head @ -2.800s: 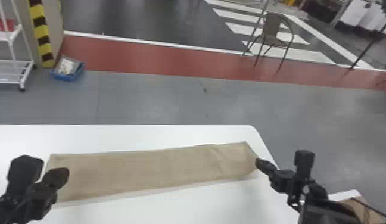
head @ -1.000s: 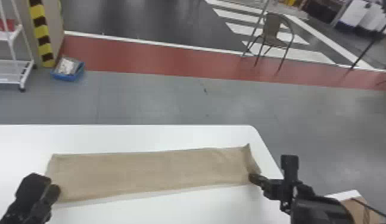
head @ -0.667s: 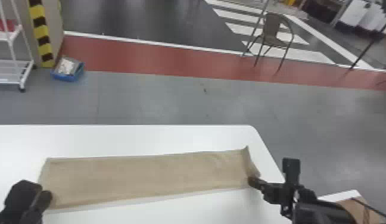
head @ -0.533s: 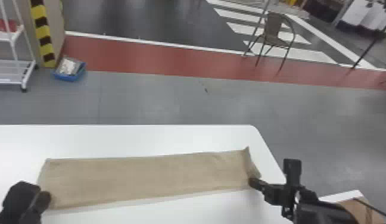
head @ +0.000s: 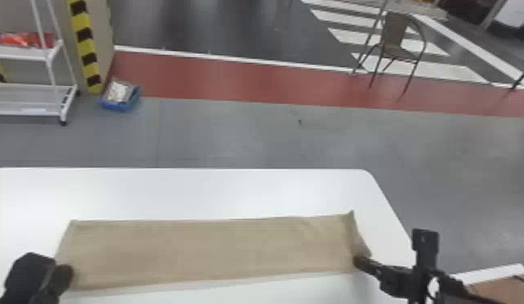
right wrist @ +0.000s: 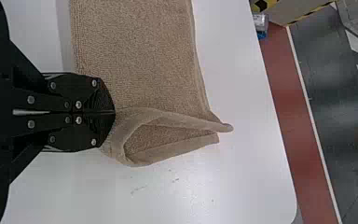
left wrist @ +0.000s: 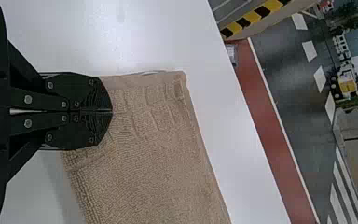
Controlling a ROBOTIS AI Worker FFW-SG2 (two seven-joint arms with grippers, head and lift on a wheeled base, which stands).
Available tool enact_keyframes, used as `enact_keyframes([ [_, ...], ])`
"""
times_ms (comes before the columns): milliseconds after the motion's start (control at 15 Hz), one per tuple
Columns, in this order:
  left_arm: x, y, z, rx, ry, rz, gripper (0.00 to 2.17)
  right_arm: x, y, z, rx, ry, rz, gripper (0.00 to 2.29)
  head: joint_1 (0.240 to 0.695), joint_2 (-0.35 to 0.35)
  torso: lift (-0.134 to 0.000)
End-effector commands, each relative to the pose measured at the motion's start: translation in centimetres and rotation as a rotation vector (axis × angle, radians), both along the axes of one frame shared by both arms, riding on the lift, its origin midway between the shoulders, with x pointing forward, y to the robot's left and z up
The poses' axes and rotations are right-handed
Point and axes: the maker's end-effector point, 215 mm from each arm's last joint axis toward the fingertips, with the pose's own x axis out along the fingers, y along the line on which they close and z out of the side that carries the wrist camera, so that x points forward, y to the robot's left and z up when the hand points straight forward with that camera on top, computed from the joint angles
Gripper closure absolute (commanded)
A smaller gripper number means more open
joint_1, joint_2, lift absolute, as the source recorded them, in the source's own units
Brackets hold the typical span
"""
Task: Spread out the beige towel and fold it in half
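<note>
Right end effector (head: pixel 360 262) pinching beige towel (head: pixel 212 250), long, flat, end puckered

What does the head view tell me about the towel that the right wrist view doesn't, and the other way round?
Head view alone: the full length of the towel, from its left end to its right end, lying across the table.

Right wrist view alone: close detail of the right end, with its fine, bumpy weave and the loose edge curling open into a loop.

Both: the right pincer at the right end, and the red floor strip beyond the table.
</note>
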Motion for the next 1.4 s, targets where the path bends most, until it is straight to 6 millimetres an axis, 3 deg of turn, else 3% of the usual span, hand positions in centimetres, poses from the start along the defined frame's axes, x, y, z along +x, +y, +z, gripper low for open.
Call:
enact_keyframes([
  [0,-0.4,1.5,0.2,0.006,-0.001,0.018,1.82,-1.2,-0.2,-0.1,0.008,0.001,-0.015,1.72,0.695,-0.252,0.0],
  [400,-2.3,2.1,-0.4,0.011,0.031,0.034,1.82,-2.0,-0.8,0.0,0.015,0.0,-0.024,1.72,0.695,-0.246,0.0],
  [600,-2.2,2.2,0.9,0.005,0.006,0.04,1.79,-2.2,-0.1,0.9,0.046,-0.016,-0.021,1.72,0.695,-0.245,0.0],
  [800,-1.0,2.2,3.7,-0.042,-0.048,0.058,1.12,-2.3,0.9,3.6,0.094,-0.04,-0.043,1.71,0.695,-0.232,0.0],
  [867,-0.7,1.6,4.7,-0.079,-0.062,0.05,0.73,-2.2,0.9,4.6,0.095,-0.047,-0.05,1.7,0.695,-0.227,0.0],
  [933,-0.4,1.0,5.8,-0.108,-0.077,0.042,0.41,-2.3,0.2,5.4,0.095,-0.055,-0.066,1.43,0.695,-0.224,0.0],
  [1067,-0.1,1.1,6.5,-0.137,-0.082,0.05,0.13,-2.4,-0.7,6.2,0.086,-0.064,-0.083,0.91,0.695,-0.234,0.0],
  [1200,0.8,1.3,6.9,-0.15,-0.07,0.057,0.12,-1.0,-1.8,7.8,0.079,-0.101,-0.101,0.13,0.695,-0.25,0.0],
  [1333,2.4,1.6,6.7,-0.166,-0.022,0.072,0.12,0.9,-3.6,8.7,0.057,-0.142,-0.094,0.01,0.695,-0.254,0.0],
])
